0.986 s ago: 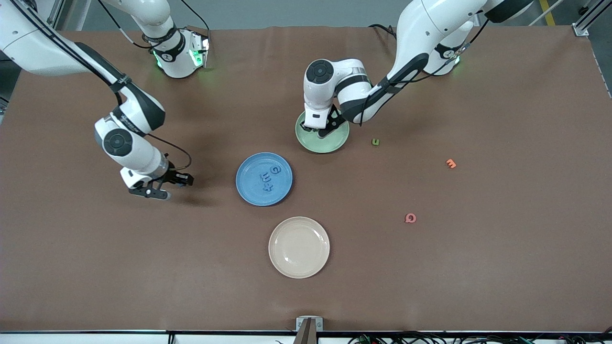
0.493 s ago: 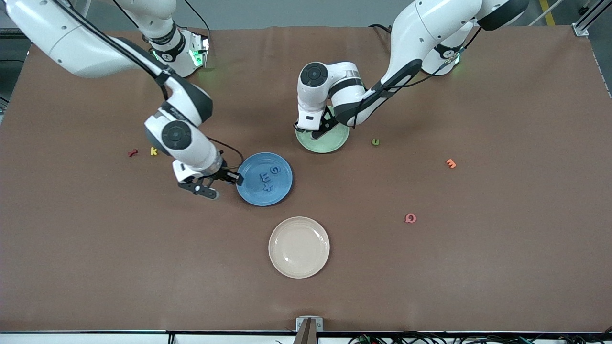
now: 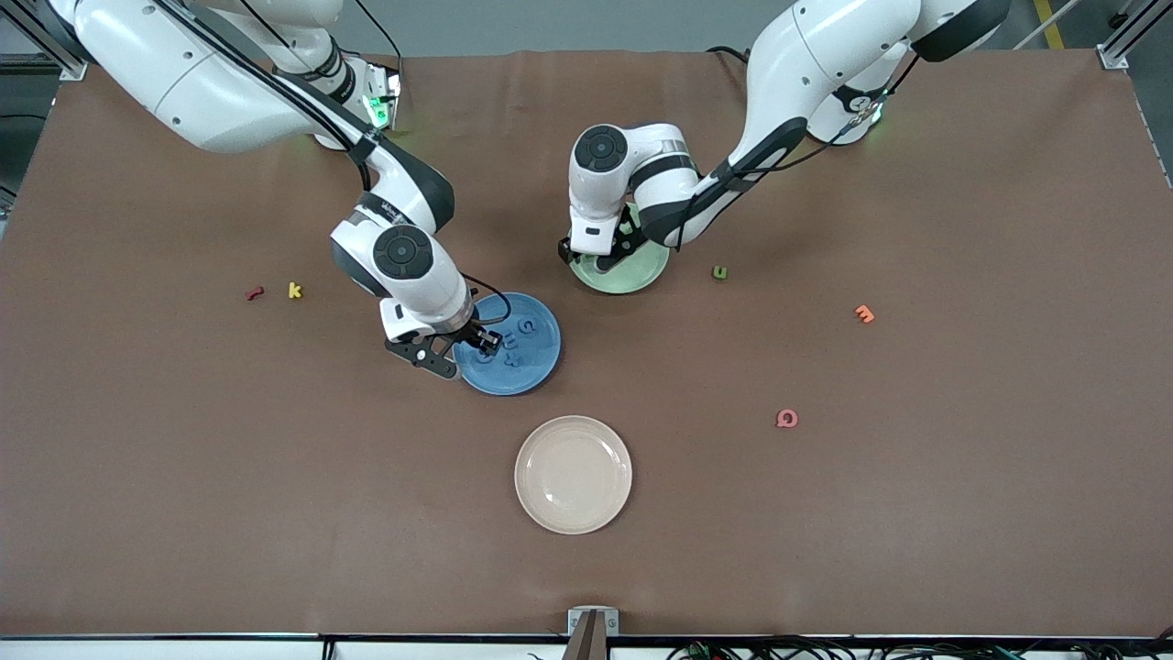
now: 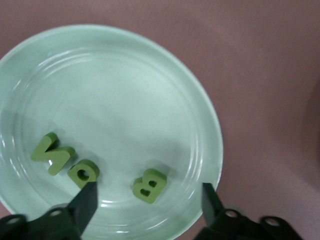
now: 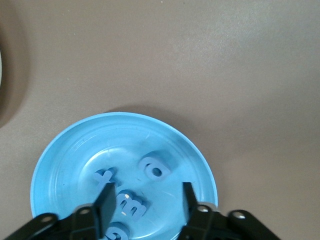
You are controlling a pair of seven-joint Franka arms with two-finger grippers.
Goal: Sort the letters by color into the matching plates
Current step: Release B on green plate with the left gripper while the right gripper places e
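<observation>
I have the left gripper (image 4: 145, 200) low over the green plate (image 3: 641, 273), centre-top of the front frame, jaws spread, with three green letters (image 4: 149, 186) lying in it. The right gripper (image 5: 145, 202) hangs over the blue plate (image 3: 541, 367) at centre, jaws apart around blue letters (image 5: 156, 167). One green letter (image 3: 720, 272) sits on the tabletop just beside the green plate. My worry: lifting away carelessly could snag a letter or nudge a plate.
</observation>
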